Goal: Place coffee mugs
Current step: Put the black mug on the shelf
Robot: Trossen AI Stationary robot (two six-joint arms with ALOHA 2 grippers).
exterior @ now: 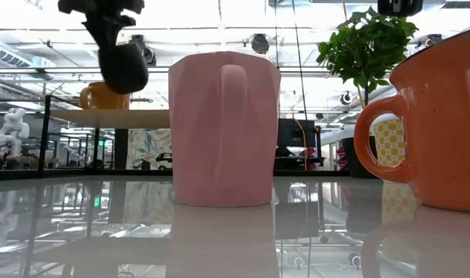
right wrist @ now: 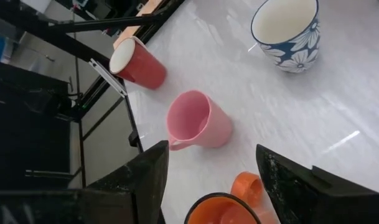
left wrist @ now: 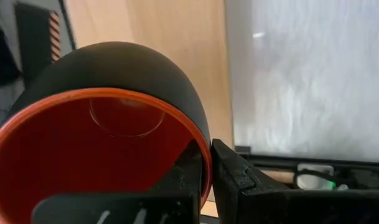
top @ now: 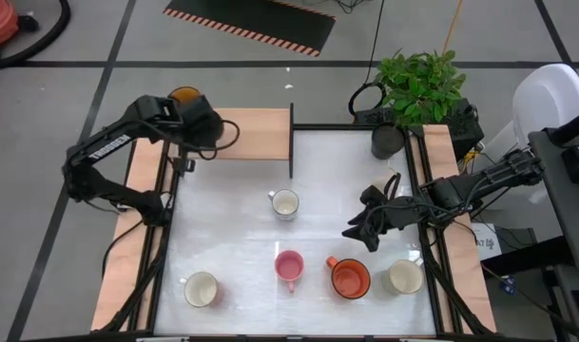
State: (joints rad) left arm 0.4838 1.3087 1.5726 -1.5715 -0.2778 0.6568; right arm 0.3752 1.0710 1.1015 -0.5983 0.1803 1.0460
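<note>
My left gripper (top: 205,128) is at the table's far left, over the wooden shelf (top: 256,133), shut on a black mug (left wrist: 114,68) with an orange-red inside. The low view shows that mug (exterior: 125,68) in the air. An amber mug (top: 184,95) stands on the shelf behind it. On the white table stand a flowered white mug (top: 284,203), a pink mug (top: 289,268), an orange mug (top: 349,277), a cream mug (top: 403,277) and a red mug (top: 202,289). My right gripper (top: 360,231) hovers open at mid right, touching nothing. My left gripper pinches the black mug's wall at the rim (left wrist: 205,149), one finger (left wrist: 170,186) inside the mug and the other finger (left wrist: 239,180) outside. The fingers come steeply from above. The mug hangs tilted below them, clear of the shelf and the table.
A dark grey pot (top: 386,141) and a potted plant (top: 422,85) stand at the far right corner. A dark upright divider (top: 291,142) ends the shelf. Black frame rails run along the table's left and right edges. Bare white surface lies between the flowered mug and the shelf.
</note>
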